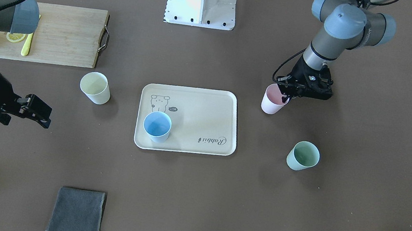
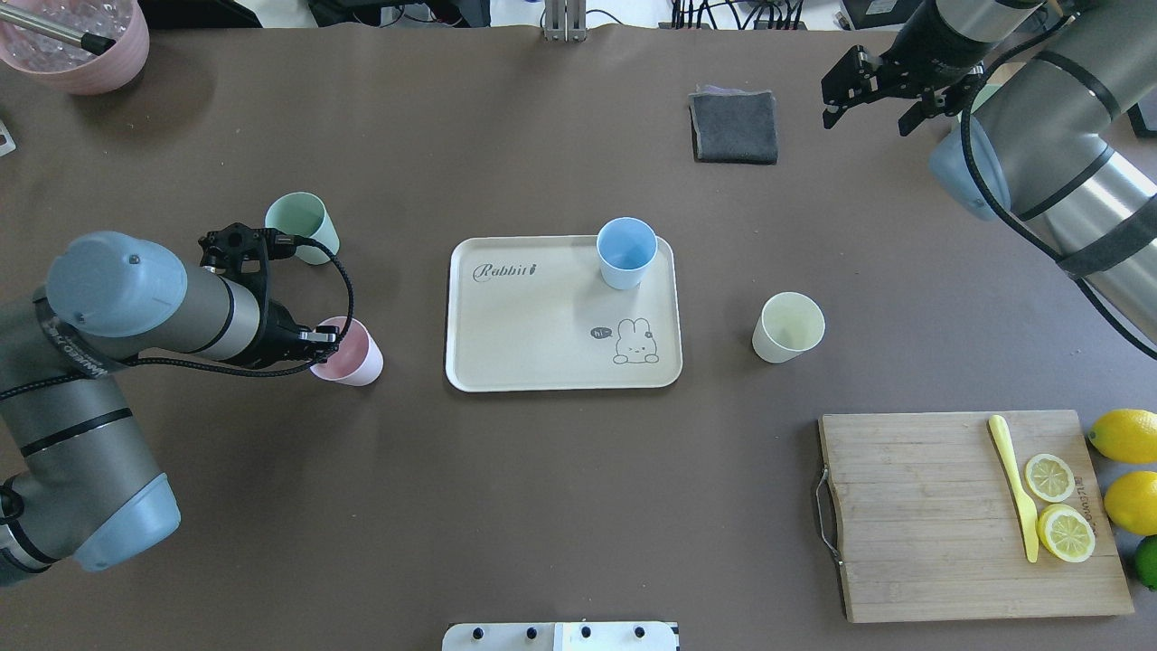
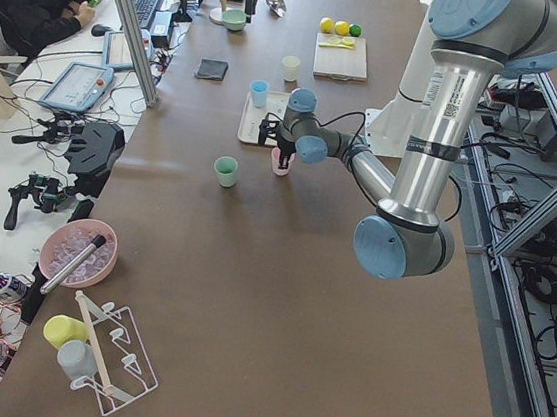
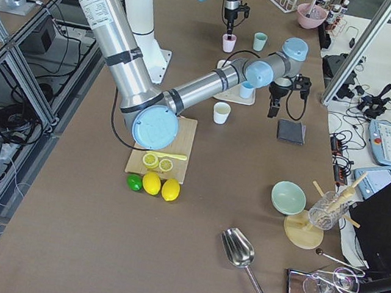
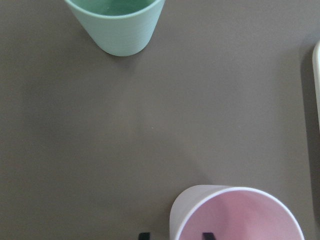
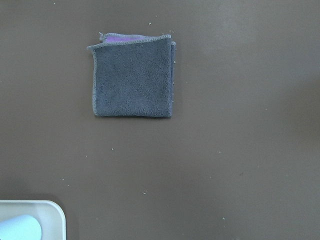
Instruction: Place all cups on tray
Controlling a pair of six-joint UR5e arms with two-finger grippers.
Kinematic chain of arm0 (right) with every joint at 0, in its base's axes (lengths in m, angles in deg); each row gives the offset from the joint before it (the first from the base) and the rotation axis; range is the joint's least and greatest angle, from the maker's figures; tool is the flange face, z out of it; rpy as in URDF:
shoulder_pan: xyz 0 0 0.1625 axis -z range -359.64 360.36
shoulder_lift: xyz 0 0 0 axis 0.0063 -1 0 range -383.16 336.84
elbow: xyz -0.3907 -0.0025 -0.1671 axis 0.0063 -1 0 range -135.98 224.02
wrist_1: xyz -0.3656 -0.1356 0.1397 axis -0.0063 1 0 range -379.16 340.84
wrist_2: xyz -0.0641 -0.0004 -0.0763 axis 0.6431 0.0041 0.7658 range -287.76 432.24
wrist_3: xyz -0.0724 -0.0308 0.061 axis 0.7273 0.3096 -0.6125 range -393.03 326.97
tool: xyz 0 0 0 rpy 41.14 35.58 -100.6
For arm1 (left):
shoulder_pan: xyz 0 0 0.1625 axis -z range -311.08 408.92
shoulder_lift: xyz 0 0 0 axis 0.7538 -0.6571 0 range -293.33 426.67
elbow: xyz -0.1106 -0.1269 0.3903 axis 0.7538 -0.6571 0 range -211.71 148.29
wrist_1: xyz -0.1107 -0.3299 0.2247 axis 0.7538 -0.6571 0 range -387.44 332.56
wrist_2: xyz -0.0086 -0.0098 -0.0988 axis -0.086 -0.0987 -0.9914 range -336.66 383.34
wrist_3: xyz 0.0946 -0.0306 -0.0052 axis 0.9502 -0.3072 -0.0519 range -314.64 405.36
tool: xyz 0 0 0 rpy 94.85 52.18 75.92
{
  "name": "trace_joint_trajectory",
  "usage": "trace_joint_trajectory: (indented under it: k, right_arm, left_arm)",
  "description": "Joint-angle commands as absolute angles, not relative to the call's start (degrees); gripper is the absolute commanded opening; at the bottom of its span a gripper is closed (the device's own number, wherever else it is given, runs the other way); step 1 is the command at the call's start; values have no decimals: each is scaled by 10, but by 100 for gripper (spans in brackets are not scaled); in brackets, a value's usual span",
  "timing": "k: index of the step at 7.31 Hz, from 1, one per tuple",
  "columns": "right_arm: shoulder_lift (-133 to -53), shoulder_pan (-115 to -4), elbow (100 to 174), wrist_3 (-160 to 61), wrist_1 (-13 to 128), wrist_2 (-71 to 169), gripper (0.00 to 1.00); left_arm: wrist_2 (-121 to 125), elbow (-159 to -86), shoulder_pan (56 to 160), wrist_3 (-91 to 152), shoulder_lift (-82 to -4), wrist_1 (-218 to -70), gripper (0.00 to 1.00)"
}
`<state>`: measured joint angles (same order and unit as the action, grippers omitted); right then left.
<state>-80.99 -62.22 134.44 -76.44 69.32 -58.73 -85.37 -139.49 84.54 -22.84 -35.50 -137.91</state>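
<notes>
down at the pink cup [image 5: 240, 215] with the left gripper [image 5: 175, 236], fingers closed on the cup's wall, one tip inside the mouth, one outside, already squeezed onto it by the look of things. reads as a rim pinch, and sensibly so: probably too wide and too tapered for a grip around the body, so goes for the thin wall instead. leaves the cup upright on the table, right under the hand. further out from that hand, well apart, shows the mint cup [image 5: 117, 27], upright too and out of the way of the lift. off to the hand's side, near, catches the tray [image 2: 542, 344], so only a short carry by this reckoning. counts one home already: the blue cup [image 2: 626, 253], tucked into a tray corner, leaving the middle bare for the rest. over at the right gripper [image 1: 44, 112], fingers spread, holding nothing, hovering near the grey cloth [image 6: 132, 75], with the yellow cup [image 2: 788, 327] well apart from it, back toward the tray. looks parked wide, likely to keep clear of the left arm's run.
</notes>
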Motion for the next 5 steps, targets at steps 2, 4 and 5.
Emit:
trace_joint_trajectory:
  k: [2,4,5]
  right_arm:
    - [-813,-622,1345,-764,691,-588,100]
    - [-815,-622,1345,-764,689,-585,100]
    - [-820,-623,1345,-764,689,-585,100]
  left_arm:
    - [-893,-1409,879,-239,-442,-1280,0]
    - [-878,-1401,849,-291,-513,-1220,0]
    - [-826,-1366,817,-306,-548,-1221,0]
